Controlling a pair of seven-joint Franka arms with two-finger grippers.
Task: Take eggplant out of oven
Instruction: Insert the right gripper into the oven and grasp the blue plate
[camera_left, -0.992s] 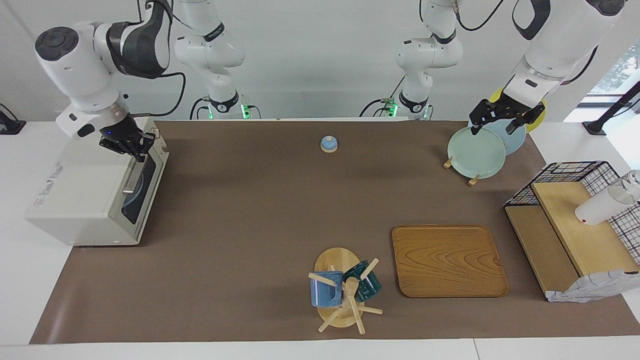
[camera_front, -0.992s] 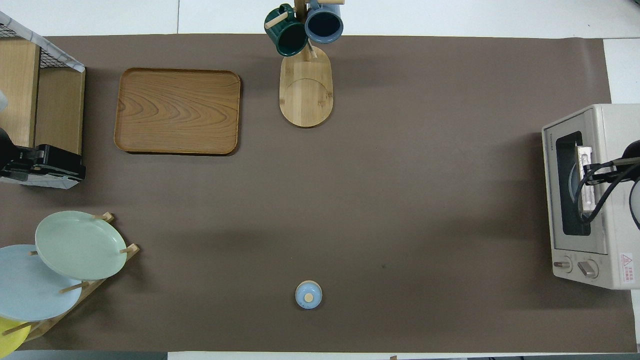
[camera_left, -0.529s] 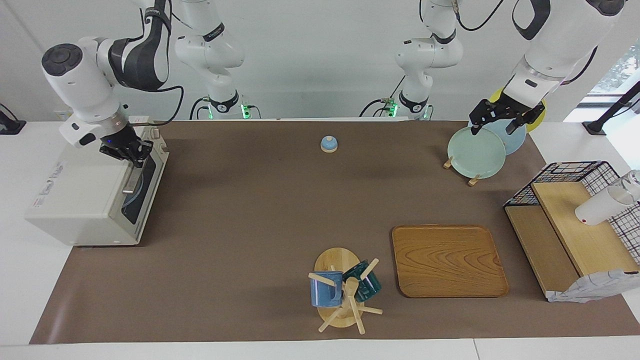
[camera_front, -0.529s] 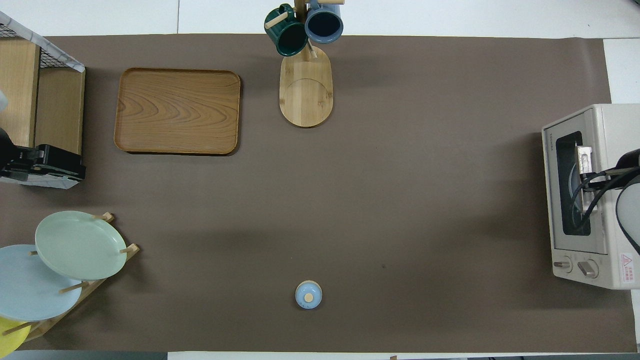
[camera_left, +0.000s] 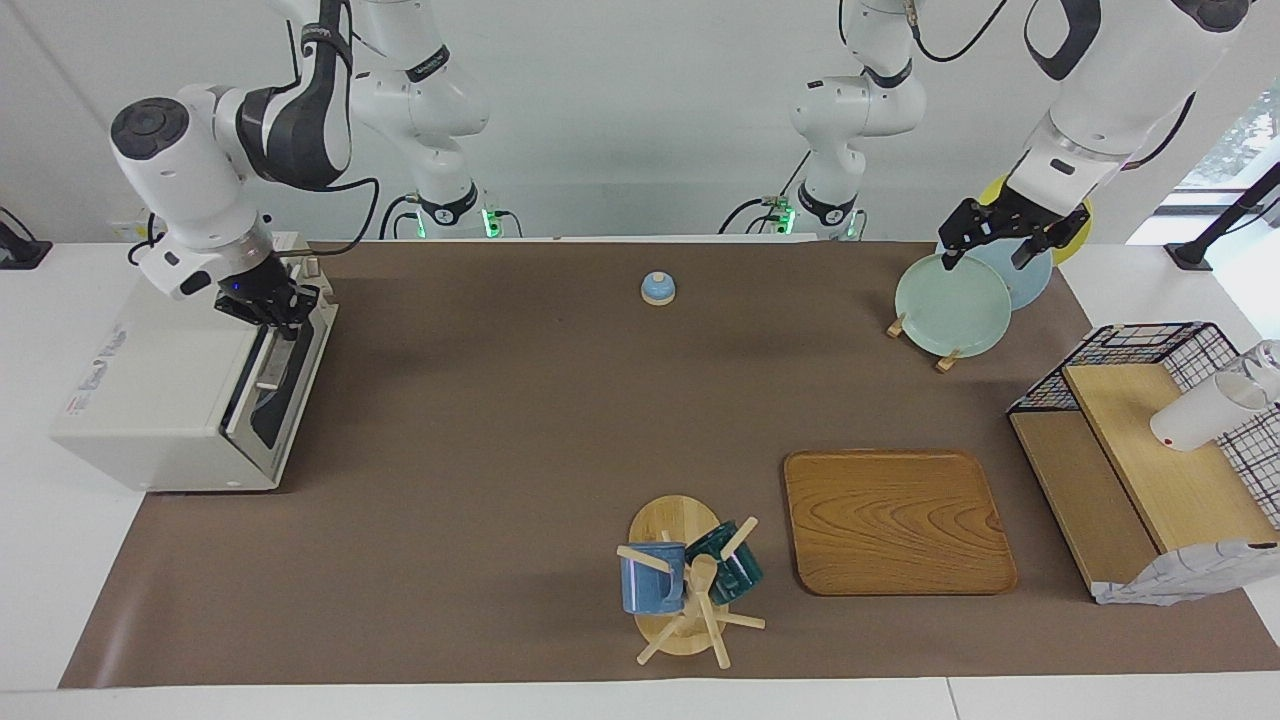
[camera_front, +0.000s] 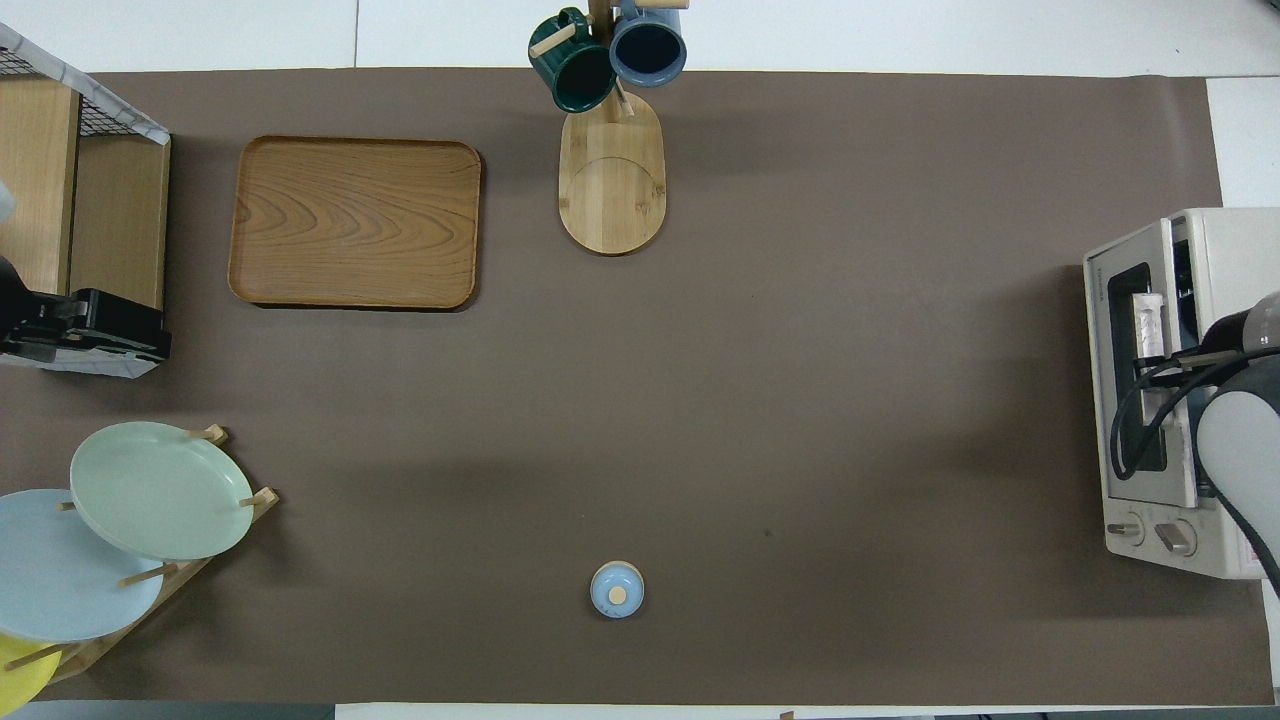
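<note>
Oven (camera_left: 150, 400) door now ajar under right tool (camera_left: 268, 308).

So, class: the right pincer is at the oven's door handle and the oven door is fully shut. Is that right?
Not quite. The right pincer is at the door handle, but the oven door is not fully shut: its top edge has come away from the body, leaving a gap, as the facing view shows.

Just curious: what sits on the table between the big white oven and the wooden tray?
Only the mug rack, off the straight line; otherwise bare brown mat between oven and wooden tray, clearest overhead.
</note>
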